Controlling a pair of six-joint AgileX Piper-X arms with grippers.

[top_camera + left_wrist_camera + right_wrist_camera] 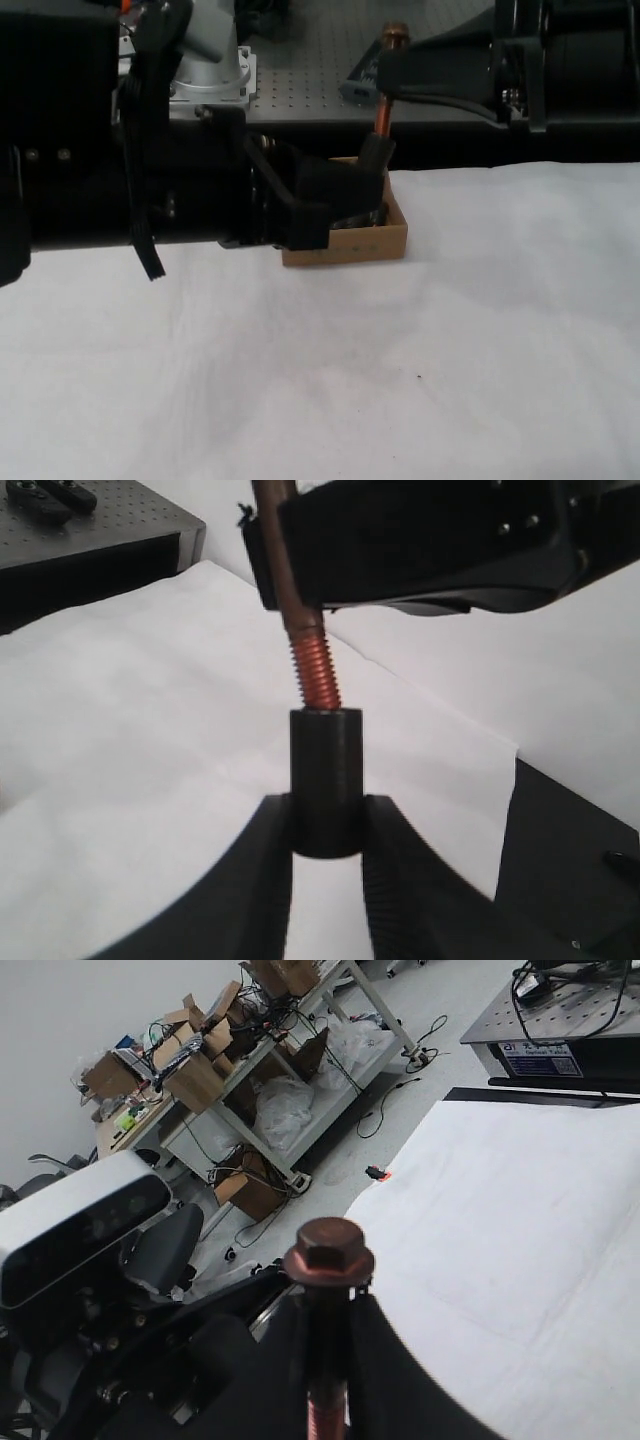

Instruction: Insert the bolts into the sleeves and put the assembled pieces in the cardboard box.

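Observation:
My left gripper (328,825) is shut on a black sleeve (326,775), held upright. From above, the threaded tip of a copper bolt (313,670) sits right at the sleeve's top opening. My right gripper (327,1315) is shut on the bolt's shaft just under its hex head (328,1251). In the high view the bolt (384,105) stands vertically over the sleeve (376,152), above the far right corner of the cardboard box (345,246). The left arm covers most of the box's inside.
A white cloth (450,330) covers the bench in front of and beside the box. Behind it lies a perforated metal plate (320,60) with a silver arm base (210,65). The right arm (520,60) comes in from the far right.

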